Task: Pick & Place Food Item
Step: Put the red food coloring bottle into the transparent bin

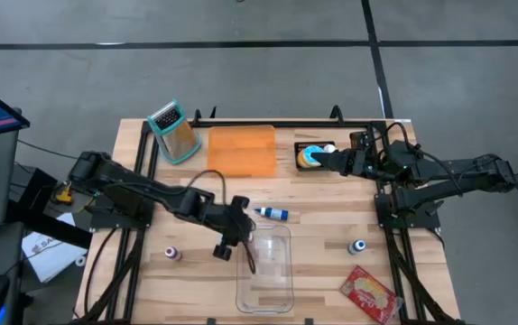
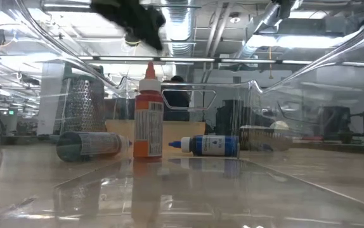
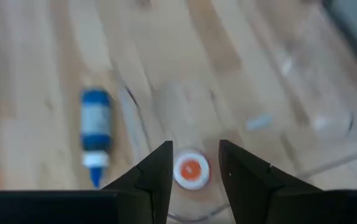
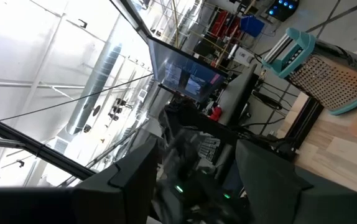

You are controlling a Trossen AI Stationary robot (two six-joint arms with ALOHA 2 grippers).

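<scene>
Directly beneath the left hand [image 3: 194,163], near the middle of the wooden surface [image 1: 331,230], an orange-capped bottle [image 2: 148,120] stands upright; seen from above, its round cap sits in the gap between the hand's two dark fingers [image 3: 155,177], which stand apart with a sliver of space on either side, so the hand is not clamped on anything. The level view shows this hand hanging just above the bottle's tip, not touching it. The bottle stands right at the back left corner of a clear plastic container [image 1: 277,280]; whether it is inside the wall or just outside cannot be told. Just beside the hand, on its far side from the container, a blue bottle [image 3: 96,127] lies on its side with its blue nozzle pointing along the boards. Another bottle, greyish [image 2: 90,144], lies flat a little further off. Well away from this hand, toward the back edge, an orange cutting board [image 1: 241,149] lies flat, with a teal-handled grater [image 1: 173,133] next to it. The right hand [image 1: 324,159] is at the back right, reaching over a small black tray [image 1: 302,146], with a blue-and-white item [image 1: 310,157] at its tip; whether it grips that item cannot be told. Near this hand's arm base a small blue-capped bottle [image 1: 357,246] stands, and a red packet [image 1: 367,292] lies by the front edge
</scene>
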